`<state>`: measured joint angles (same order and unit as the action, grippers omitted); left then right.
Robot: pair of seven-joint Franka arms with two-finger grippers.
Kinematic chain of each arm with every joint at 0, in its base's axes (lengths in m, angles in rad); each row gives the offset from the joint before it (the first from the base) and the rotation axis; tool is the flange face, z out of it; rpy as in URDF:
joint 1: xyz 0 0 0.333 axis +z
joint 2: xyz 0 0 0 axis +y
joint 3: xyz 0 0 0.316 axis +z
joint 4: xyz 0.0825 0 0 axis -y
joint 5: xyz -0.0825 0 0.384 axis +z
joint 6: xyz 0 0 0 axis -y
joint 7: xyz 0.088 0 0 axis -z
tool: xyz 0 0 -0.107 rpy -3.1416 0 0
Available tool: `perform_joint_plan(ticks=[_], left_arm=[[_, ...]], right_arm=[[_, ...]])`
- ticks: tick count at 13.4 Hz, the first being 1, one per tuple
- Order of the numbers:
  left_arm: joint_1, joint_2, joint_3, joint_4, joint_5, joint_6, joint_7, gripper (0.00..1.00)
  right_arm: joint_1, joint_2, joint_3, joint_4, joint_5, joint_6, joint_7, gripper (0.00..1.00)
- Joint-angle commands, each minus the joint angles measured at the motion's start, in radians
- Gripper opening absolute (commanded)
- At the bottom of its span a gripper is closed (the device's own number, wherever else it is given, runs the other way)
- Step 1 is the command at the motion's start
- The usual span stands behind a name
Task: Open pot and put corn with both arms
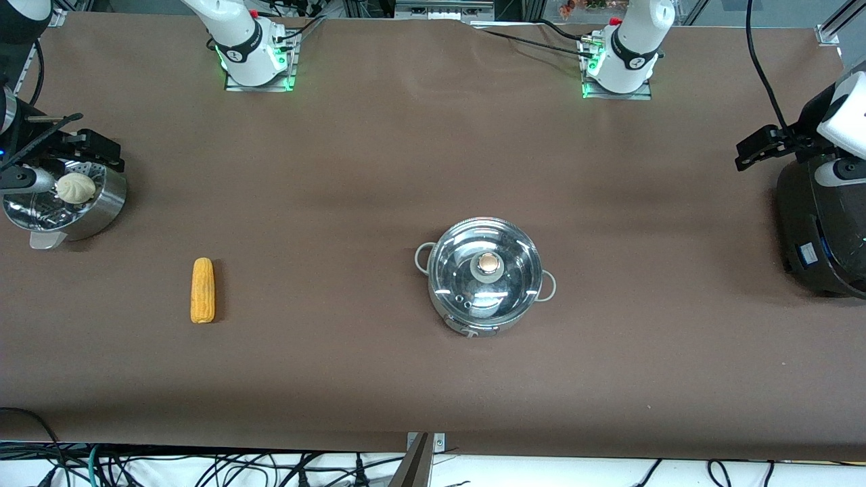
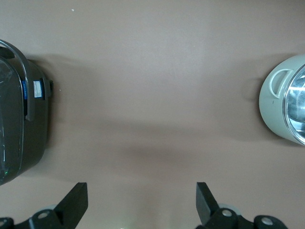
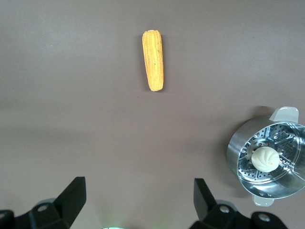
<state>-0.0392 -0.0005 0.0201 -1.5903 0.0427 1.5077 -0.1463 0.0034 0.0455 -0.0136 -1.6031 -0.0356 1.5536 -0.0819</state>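
The steel pot (image 1: 467,323) stands mid-table with its glass lid (image 1: 517,260) on, knob (image 1: 487,264) up. Its edge shows in the left wrist view as pot (image 2: 274,102). The corn (image 1: 202,290) lies bare on the table toward the right arm's end, also seen as corn (image 3: 153,59). My left gripper (image 1: 761,150) hangs open over the table beside the black cooker, far from the pot; left gripper (image 2: 142,200) holds nothing. My right gripper (image 1: 95,147) hangs open over the steamer bowl's edge, away from the corn; right gripper (image 3: 139,195) is empty.
A steel steamer bowl (image 1: 101,206) with a pale bun (image 1: 76,187) stands at the right arm's end, also steamer bowl (image 3: 238,148). A large black cooker (image 1: 812,230) stands at the left arm's end, also cooker (image 2: 28,129). Brown table lies between corn and pot.
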Motion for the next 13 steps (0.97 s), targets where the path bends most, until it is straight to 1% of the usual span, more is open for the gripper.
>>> perform_joint_plan(ticks=[1, 13], left_arm=[[0.013, 0.014, -0.006, 0.036, -0.010, -0.027, 0.022, 1.00], [0.013, 0.016, -0.005, 0.047, -0.009, -0.026, 0.024, 1.00]], right_arm=[[-0.005, 0.008, 0.004, 0.020, -0.007, -0.006, -0.015, 1.00], [-0.005, 0.008, 0.004, 0.020, -0.006, -0.006, -0.015, 1.00]])
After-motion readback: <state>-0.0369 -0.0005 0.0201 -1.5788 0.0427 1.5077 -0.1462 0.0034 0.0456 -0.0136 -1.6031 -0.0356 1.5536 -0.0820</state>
